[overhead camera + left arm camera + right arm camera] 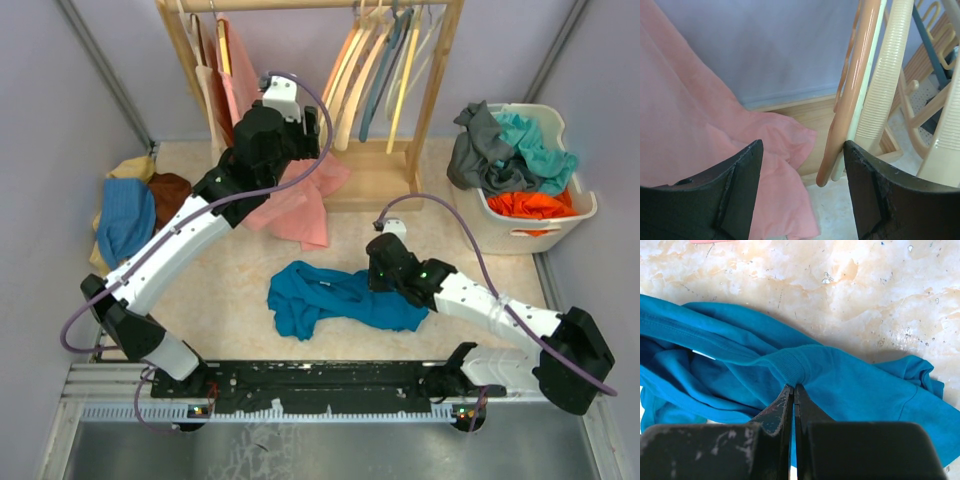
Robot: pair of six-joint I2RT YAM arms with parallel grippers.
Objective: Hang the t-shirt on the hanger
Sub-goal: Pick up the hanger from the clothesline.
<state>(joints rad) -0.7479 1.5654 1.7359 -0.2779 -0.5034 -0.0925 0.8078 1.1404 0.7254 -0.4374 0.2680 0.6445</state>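
Right tool (793, 388) pinches t-shirt (855, 385); left tool (802, 146) gapes, seemingly beside hanger (858, 75).

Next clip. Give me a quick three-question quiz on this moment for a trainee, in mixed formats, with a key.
1. True or false: the right gripper is shut on the t-shirt.
2. Where is the hanger? A) hanging on the rack; B) lying on the t-shirt; C) held in the right gripper.
3. Fill in: the left gripper, up at the rack, has its jaws ____.

Key: 1 true; 2 A; 3 open.
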